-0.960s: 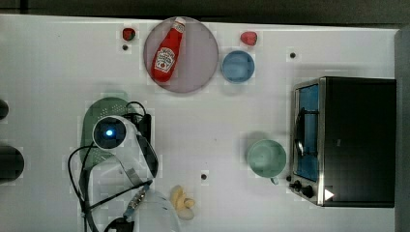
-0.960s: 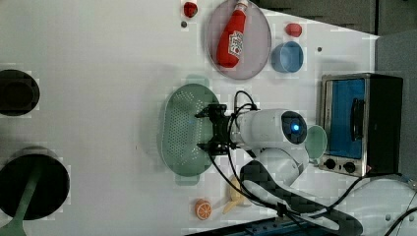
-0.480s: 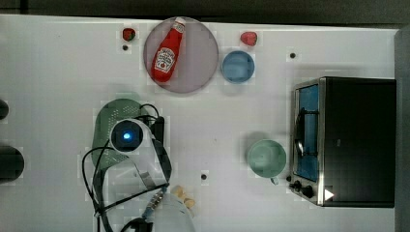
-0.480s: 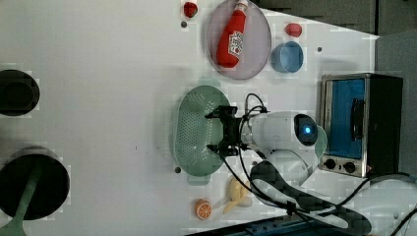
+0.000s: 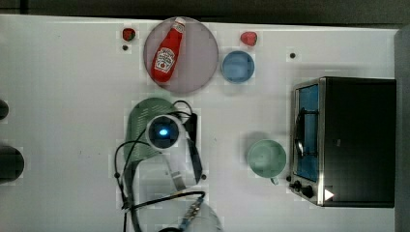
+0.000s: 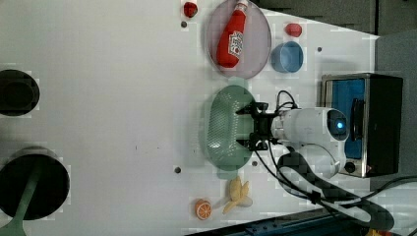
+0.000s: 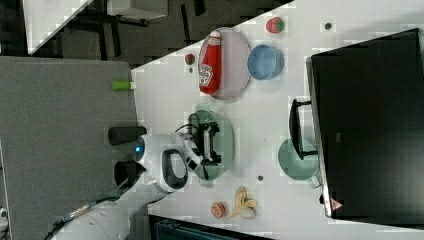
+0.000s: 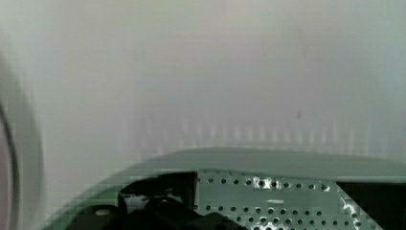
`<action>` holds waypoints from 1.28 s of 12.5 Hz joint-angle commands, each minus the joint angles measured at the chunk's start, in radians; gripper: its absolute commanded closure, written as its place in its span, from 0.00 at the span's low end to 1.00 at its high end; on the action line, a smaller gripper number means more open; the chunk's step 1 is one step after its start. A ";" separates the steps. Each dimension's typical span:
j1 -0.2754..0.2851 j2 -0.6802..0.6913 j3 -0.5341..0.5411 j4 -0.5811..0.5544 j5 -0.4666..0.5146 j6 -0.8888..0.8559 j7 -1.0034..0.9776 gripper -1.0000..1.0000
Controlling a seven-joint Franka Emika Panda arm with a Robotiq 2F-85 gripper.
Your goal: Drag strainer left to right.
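The strainer (image 6: 221, 129), a large pale mint-green oval dotted with small holes, lies on the white table just below the grey-purple plate in the left view. In the top view the arm's wrist covers most of the strainer (image 5: 140, 126). My gripper (image 6: 243, 127) reaches down into the strainer's right half in the left view. Its black fingers (image 6: 246, 110) are spread wide apart, open, with nothing clamped between them. The wrist view shows the holed strainer floor (image 8: 268, 194) and its rim between the dark fingertips (image 8: 160, 191). In the right view the gripper (image 7: 210, 143) sits inside the strainer (image 7: 226, 135).
A ketchup bottle (image 5: 167, 52) lies on the plate (image 5: 205, 65), beside a blue bowl (image 5: 237, 66). A mint cup (image 5: 266, 157) stands in front of the toaster oven (image 5: 348, 140) at the top view's right. Banana (image 6: 238, 191) and orange slice (image 6: 202, 209) lie near the arm's base.
The strainer and my open gripper have moved together to the right in both the top view and the left view. The strainer now sits under the plate.
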 commanded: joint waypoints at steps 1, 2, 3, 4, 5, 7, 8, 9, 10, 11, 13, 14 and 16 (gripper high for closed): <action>-0.040 -0.015 -0.054 0.006 0.007 -0.001 -0.167 0.00; -0.046 -0.017 -0.075 0.004 0.007 -0.003 -0.197 0.00; -0.051 -0.018 -0.099 0.004 0.006 0.000 -0.221 0.00; -0.056 -0.019 -0.124 0.004 0.007 0.000 -0.247 0.00; -0.060 -0.019 -0.150 0.004 0.006 0.001 -0.269 0.00; -0.068 -0.019 -0.196 0.005 0.006 0.014 -0.324 0.00; -0.071 -0.019 -0.215 0.007 0.006 0.023 -0.361 0.00; -0.075 -0.019 -0.234 0.008 0.007 0.031 -0.377 0.00; -0.079 -0.019 -0.252 0.008 0.007 0.035 -0.382 0.00; -0.081 -0.019 -0.268 0.008 0.007 0.035 -0.384 0.00; -0.086 -0.019 -0.287 0.008 0.007 0.035 -0.386 0.00; -0.089 -0.019 -0.293 0.010 0.006 0.036 -0.389 0.00; -0.089 -0.019 -0.297 0.013 0.006 0.036 -0.427 0.00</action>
